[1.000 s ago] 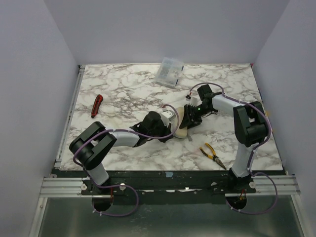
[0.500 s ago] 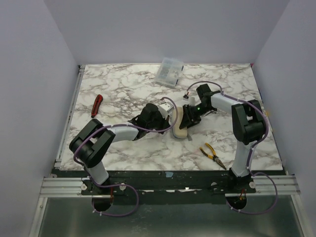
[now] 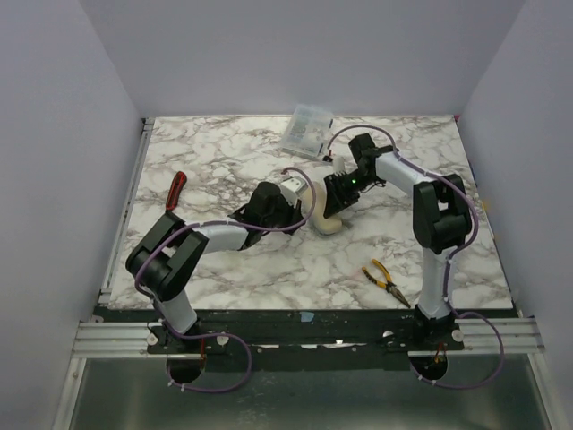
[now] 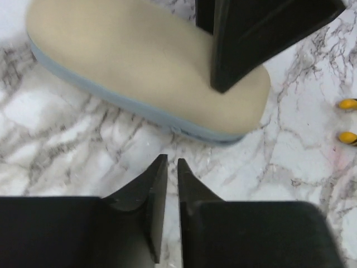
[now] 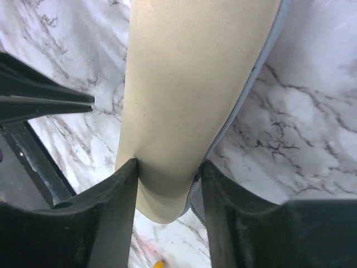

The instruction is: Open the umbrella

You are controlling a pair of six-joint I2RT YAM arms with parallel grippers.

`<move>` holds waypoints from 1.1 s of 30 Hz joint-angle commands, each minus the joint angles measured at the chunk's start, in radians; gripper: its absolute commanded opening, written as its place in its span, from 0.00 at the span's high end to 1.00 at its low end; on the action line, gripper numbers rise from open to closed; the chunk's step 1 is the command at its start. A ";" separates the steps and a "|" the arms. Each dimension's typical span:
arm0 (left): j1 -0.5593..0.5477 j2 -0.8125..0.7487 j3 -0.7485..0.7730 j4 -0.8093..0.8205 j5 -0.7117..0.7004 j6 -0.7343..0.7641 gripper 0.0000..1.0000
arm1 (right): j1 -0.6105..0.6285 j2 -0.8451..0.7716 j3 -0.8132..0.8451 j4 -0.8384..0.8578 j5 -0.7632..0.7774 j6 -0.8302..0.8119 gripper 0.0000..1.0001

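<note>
The umbrella point(image 3: 323, 218) is folded, a cream oblong with a blue-grey edge, lying near the middle of the marble table. My right gripper point(image 3: 337, 194) is shut on it near its front end; in the right wrist view both fingers of that gripper point(image 5: 167, 167) press the cream body point(image 5: 189, 84). My left gripper point(image 3: 303, 208) is just left of the umbrella. In the left wrist view its fingers point(image 4: 172, 162) are almost together with nothing between them, a short way from the umbrella's side point(image 4: 139, 67). No shaft or handle shows.
A clear plastic box point(image 3: 307, 130) stands at the back of the table. Yellow-handled pliers point(image 3: 385, 280) lie at the front right. A red-handled tool point(image 3: 175, 191) lies at the left. Grey walls enclose the table on three sides.
The right gripper has drawn the umbrella toward the back of the table. The left gripper has moved the same way alongside it.
</note>
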 commanded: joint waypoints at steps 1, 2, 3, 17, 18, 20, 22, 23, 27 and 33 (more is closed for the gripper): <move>0.014 -0.063 -0.101 0.055 0.073 -0.009 0.74 | -0.004 0.053 0.047 -0.057 0.100 -0.093 0.46; 0.014 -0.075 -0.120 0.064 0.079 -0.005 0.65 | -0.004 0.047 0.047 -0.059 0.098 -0.092 0.40; 0.014 -0.086 -0.135 0.069 0.082 -0.006 0.58 | -0.004 0.037 0.043 -0.060 0.093 -0.090 0.35; 0.014 -0.065 -0.190 0.283 0.094 0.084 0.30 | -0.004 -0.117 -0.136 0.069 0.027 0.095 0.17; 0.014 -0.057 -0.182 0.284 0.094 0.098 0.32 | -0.004 -0.111 -0.140 0.089 0.034 0.105 0.17; 0.015 -0.043 -0.162 0.281 0.094 0.121 0.36 | -0.004 -0.097 -0.136 0.124 0.038 0.118 0.18; 0.014 -0.029 -0.148 0.281 0.104 0.129 0.40 | -0.004 -0.072 -0.128 0.135 0.030 0.130 0.19; 0.013 -0.024 -0.145 0.281 0.118 0.130 0.42 | -0.004 -0.059 -0.126 0.137 0.021 0.131 0.20; 0.002 -0.029 -0.156 0.292 0.131 0.157 0.46 | -0.004 -0.023 -0.136 0.136 0.005 0.090 0.36; -0.010 -0.068 -0.232 0.322 0.099 0.178 0.53 | -0.004 -0.001 -0.161 0.024 -0.010 -0.073 0.55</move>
